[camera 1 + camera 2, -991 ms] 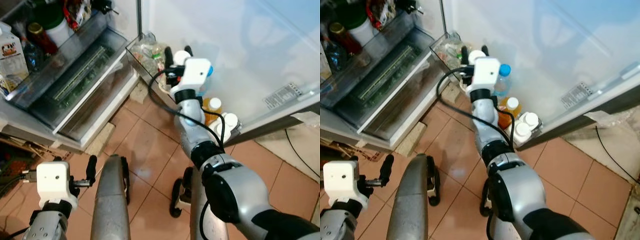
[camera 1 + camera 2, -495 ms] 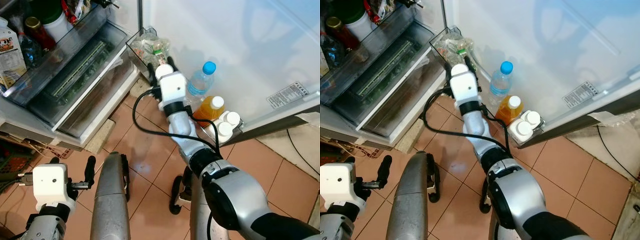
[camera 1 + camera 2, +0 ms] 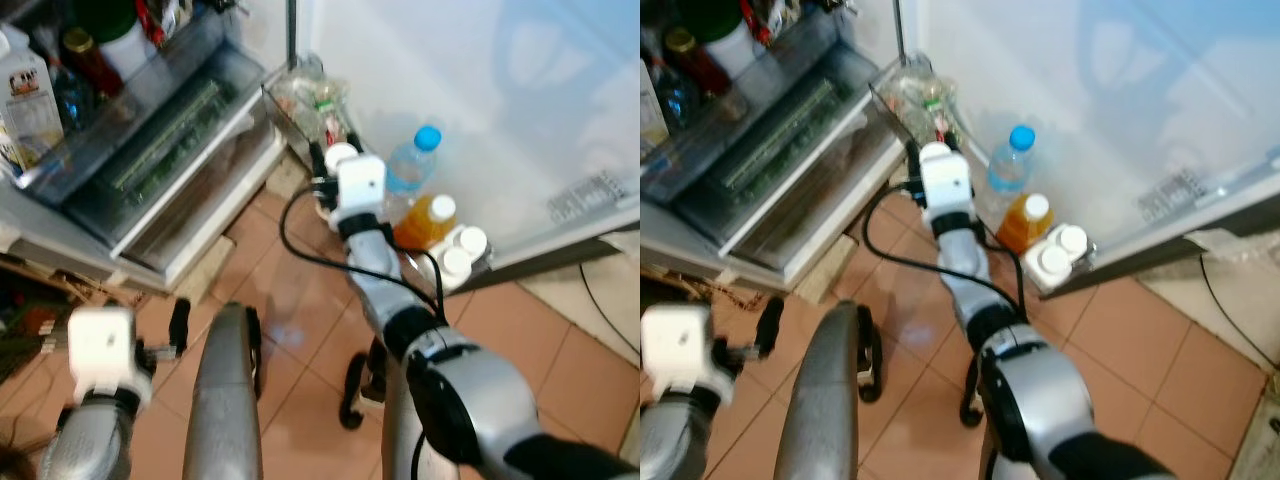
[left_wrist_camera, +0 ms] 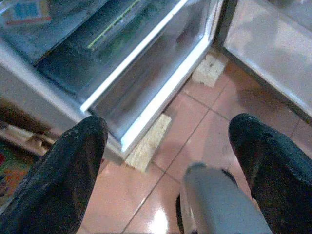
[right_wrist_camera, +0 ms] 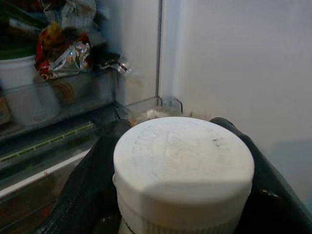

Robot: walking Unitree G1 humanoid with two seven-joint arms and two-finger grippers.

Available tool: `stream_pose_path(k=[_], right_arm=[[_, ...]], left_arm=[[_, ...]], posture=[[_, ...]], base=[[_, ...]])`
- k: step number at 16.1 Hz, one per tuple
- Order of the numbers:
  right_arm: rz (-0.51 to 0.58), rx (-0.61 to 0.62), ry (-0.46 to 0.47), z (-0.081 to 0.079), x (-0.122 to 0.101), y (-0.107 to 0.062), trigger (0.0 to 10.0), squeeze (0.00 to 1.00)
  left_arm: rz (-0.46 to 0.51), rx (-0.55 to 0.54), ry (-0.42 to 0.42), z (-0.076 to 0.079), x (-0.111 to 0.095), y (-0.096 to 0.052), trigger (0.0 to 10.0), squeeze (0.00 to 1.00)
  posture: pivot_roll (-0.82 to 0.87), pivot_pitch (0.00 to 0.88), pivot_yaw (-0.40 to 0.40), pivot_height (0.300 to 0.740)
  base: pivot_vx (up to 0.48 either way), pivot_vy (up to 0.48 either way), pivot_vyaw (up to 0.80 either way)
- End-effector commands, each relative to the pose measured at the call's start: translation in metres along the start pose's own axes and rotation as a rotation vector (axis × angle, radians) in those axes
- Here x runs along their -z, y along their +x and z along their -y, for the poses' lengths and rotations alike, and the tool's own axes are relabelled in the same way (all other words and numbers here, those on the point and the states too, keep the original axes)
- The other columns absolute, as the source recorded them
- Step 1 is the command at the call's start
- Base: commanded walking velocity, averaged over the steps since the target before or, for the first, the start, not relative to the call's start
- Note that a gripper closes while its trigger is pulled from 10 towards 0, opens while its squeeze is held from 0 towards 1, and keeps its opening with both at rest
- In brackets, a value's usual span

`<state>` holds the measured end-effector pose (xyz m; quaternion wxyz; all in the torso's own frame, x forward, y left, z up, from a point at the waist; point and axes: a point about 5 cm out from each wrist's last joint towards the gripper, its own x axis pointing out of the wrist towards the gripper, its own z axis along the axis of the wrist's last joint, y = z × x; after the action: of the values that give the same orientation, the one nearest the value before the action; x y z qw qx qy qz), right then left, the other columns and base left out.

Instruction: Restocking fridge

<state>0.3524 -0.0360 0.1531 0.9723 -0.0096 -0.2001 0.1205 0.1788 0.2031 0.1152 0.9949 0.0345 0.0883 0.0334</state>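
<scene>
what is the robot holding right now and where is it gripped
The right gripper holds a white-capped bottle, fingers clamped on either side just below the cap. The left gripper is open and holds nothing.

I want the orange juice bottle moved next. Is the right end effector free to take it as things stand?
Probably not. The right end effector is shut on a white-capped bottle, so its fingers are occupied. The orange juice bottle stands close by in the door shelf, with nothing between.
</scene>
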Motion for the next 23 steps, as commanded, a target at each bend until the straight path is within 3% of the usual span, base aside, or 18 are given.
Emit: stream_pose_path(k=[1, 4, 5, 7, 9, 11, 12, 16, 17, 21, 23], right_arm=[[-0.012, 0.001, 0.039, 0.003, 0.005, -0.007, 10.0, 0.00], [0.020, -0.043, 0.071, 0.021, 0.003, -0.010, 10.0, 0.00], [0.010, -0.076, 0.135, 0.025, 0.005, -0.015, 10.0, 0.00], [-0.030, -0.014, 0.041, 0.041, 0.016, -0.027, 10.0, 0.00], [-0.016, 0.037, -0.143, 0.059, 0.016, -0.031, 10.0, 0.00], [-0.016, 0.096, -0.194, 0.071, 0.013, -0.028, 10.0, 0.00], [-0.023, 0.098, -0.152, 0.072, 0.011, -0.024, 10.0, 0.00], [-0.020, 0.098, -0.134, 0.064, 0.007, -0.018, 10.0, 0.00], [-0.059, 0.103, -0.027, 0.055, 0.008, -0.015, 10.0, 0.00], [-0.064, -0.033, 0.113, 0.035, 0.008, -0.019, 10.0, 0.00], [-0.125, -0.149, 0.177, 0.030, 0.014, -0.031, 10.0, 0.00]], left_arm=[[-0.051, -0.013, -0.006, -0.005, 0.011, 0.001, 10.0, 0.00], [-0.030, 0.000, -0.033, -0.006, 0.009, 0.030, 10.0, 0.00], [-0.014, 0.001, -0.030, -0.010, 0.009, 0.045, 10.0, 0.00], [0.007, -0.009, -0.030, -0.011, 0.008, 0.059, 10.0, 0.00], [0.023, -0.010, -0.025, -0.011, 0.005, 0.072, 10.0, 0.00], [0.030, -0.010, -0.018, -0.013, 0.004, 0.076, 10.0, 0.00], [0.037, -0.007, -0.015, -0.015, 0.005, 0.081, 10.0, 0.00], [0.052, 0.001, -0.012, -0.014, 0.004, 0.089, 10.0, 0.00], [0.069, -0.001, -0.017, -0.012, 0.002, 0.093, 10.0, 0.00], [0.075, -0.007, -0.058, -0.012, 0.002, 0.096, 10.0, 0.00], [0.080, 0.019, -0.053, -0.008, 0.003, 0.093, 10.0, 0.00]], posture=[[0.30, 0.333, -0.062, 0.641], [0.24, 0.242, -0.060, 0.641], [0.21, 0.201, -0.057, 0.641], [0.20, 0.173, -0.055, 0.641], [0.18, 0.129, -0.047, 0.641], [0.17, 0.099, -0.040, 0.641], [0.17, 0.082, -0.035, 0.641], [0.15, 0.045, -0.028, 0.641], [0.15, 0.035, -0.028, 0.641], [0.14, 0.023, -0.025, 0.641], [0.14, 0.020, -0.023, 0.641]], base=[[0.000, 0.000, 0.00], [0.000, 0.000, 0.00], [0.000, 0.000, 0.00], [0.000, 0.000, 0.00], [0.000, 0.000, 0.00], [0.000, 0.000, 0.00], [0.000, 0.000, 0.00], [0.000, 0.000, 0.00], [0.000, 0.000, 0.00], [0.000, 0.000, 0.00], [0.000, 0.000, 0.00]])
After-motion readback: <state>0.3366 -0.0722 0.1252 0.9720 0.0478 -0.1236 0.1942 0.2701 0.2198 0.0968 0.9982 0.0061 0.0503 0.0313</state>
